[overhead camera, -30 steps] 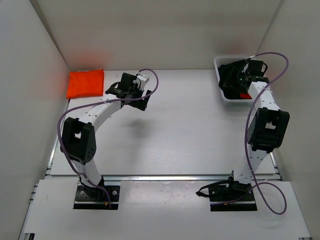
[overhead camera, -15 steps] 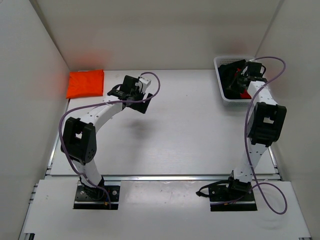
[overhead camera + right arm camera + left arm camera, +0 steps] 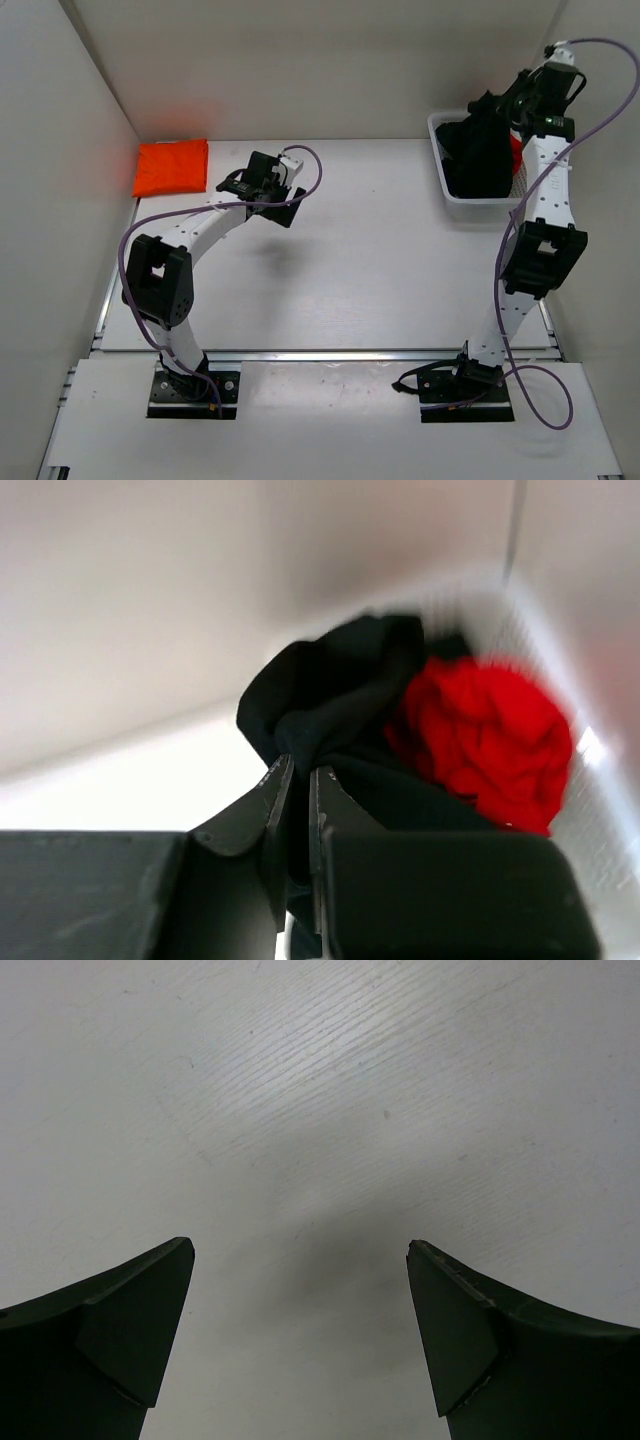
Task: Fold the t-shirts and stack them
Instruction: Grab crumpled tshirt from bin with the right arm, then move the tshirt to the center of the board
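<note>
We count two claws, three t-shirts and one basket. Our right claw [image 3: 298, 770] is pinched almost closed on a fold of the black t-shirt [image 3: 335, 685], and in the wrist view dark cloth shows between its fingers. From above, this claw is raised over the far right corner of the bench [image 3: 350, 270]. The black t-shirt hangs from it in a dark bunch, with its lower part down inside the white mesh basket [image 3: 438, 128] that stands in that corner.

Just beside the black cloth, on the side toward the right wall, the red t-shirt [image 3: 480, 730] lies crumpled in the basket. From above we see only a sliver of red past the hanging cloth. The basket's mesh wall and the side wall close in on the claw's right.

Our left claw [image 3: 300, 1250] stands wide and holds nothing, over bare bench toward the far left. The orange t-shirt [image 3: 171, 166] lies folded flat in the far left corner of the bench. It is near the left claw without touching it, and well apart from the right claw.
</note>
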